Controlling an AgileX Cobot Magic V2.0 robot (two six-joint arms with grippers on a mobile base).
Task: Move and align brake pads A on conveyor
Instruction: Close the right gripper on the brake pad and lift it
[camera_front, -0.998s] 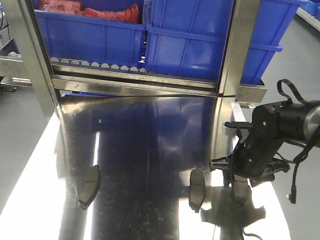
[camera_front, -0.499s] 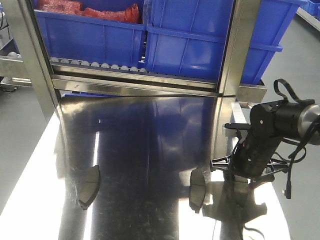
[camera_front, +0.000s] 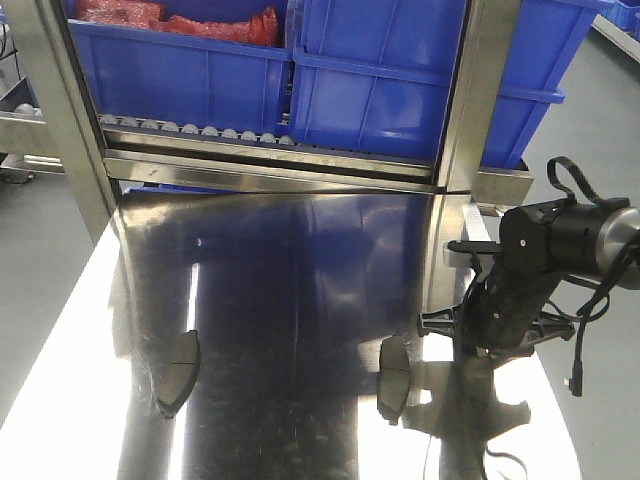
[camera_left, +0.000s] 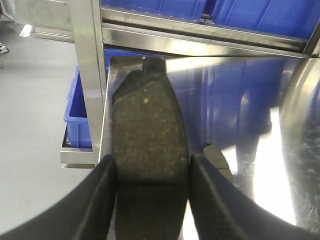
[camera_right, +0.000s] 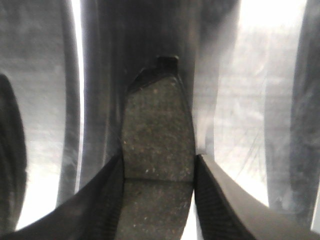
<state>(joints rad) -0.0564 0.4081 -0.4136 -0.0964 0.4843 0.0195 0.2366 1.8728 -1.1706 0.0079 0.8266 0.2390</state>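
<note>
Now the black left gripper (camera_left: 152, 161) and right gripper (camera_right: 159, 159) are each clamping a grey curved brake pad (camera_right: 157, 120) above the shiny steel tabletop (camera_front: 300, 260), the right one only just gripped, needing alignment on the unseen conveyor.

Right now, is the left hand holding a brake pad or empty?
Holding one. In the left wrist view the left hand is shut on a brake pad, its fingers pressed against both long edges.
</note>
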